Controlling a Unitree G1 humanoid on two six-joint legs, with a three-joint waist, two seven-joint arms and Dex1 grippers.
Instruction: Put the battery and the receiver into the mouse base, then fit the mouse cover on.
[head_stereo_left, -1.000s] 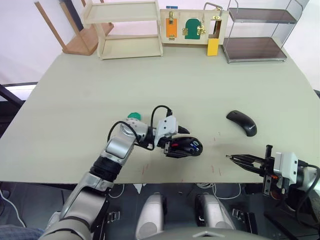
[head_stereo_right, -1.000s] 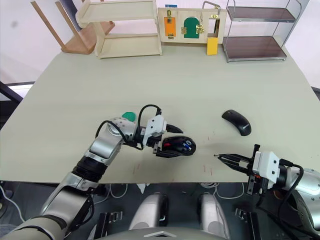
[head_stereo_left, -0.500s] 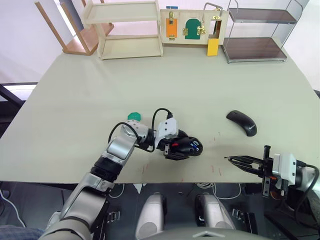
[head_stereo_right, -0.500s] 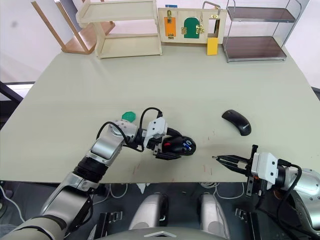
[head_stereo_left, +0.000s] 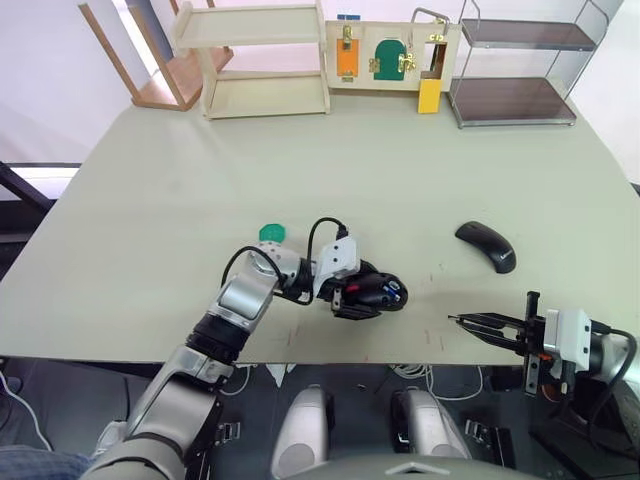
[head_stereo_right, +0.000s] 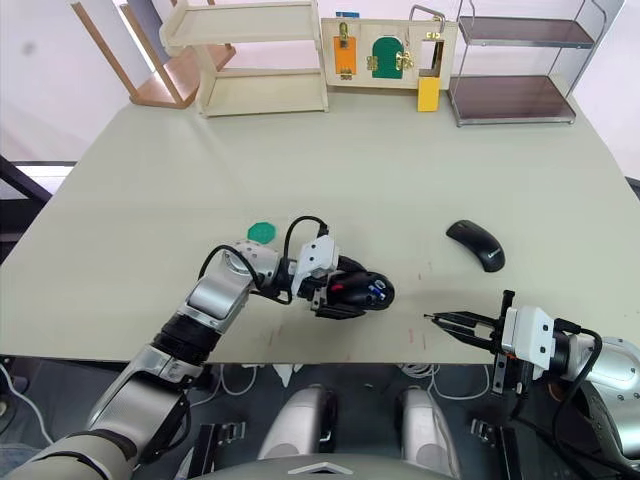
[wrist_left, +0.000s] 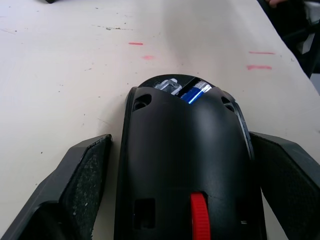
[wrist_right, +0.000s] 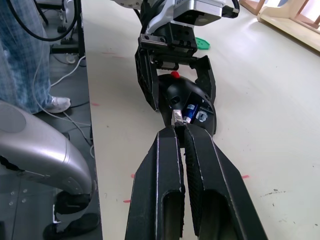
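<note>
Bracing the mouse base (head_stereo_left: 368, 291) on the table (head_stereo_left: 420, 180), the left gripper (wrist_left: 182, 195) jaws straddle it, apart. Battery (wrist_left: 194, 92) sits inside. Right gripper (wrist_right: 180, 131) jaws pinch a small silvery piece, likely the receiver; mouse cover (head_stereo_left: 486, 244) waits nearby.

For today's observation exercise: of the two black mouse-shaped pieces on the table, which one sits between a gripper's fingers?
The mouse base, with red and blue inside, between the left gripper fingers. The mouse cover lies alone.
</note>
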